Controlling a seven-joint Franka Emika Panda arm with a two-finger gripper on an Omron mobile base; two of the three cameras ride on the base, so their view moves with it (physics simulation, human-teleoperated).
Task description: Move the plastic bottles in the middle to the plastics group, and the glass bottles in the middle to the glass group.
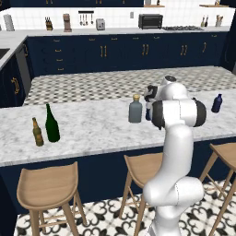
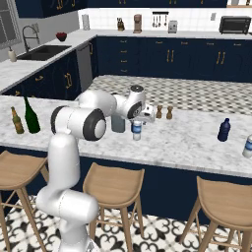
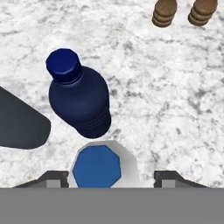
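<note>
My gripper (image 3: 110, 177) hangs open just above the clear-whitish plastic bottle (image 3: 96, 166), one fingertip on each side of its blue cap. The dark navy plastic bottle (image 3: 78, 98) stands right beyond it. From the right base view the gripper (image 2: 139, 117) sits over the clear bottle (image 2: 136, 129), and the grey glass bottle (image 2: 118, 123) is partly hidden behind the arm. The grey bottle (image 1: 135, 110) with its tan stopper stands mid-counter. The glass group, a green wine bottle (image 1: 51, 124) and a brown beer bottle (image 1: 37, 132), is at the left. The plastics group's dark blue bottle (image 1: 216, 103) is at the right.
Two wooden shakers (image 2: 159, 112) stand on the counter behind the middle bottles. Another whitish bottle (image 2: 247, 146) shows at the right edge of the counter. Wooden stools (image 1: 46, 186) line the near side of the marble island (image 1: 87, 133).
</note>
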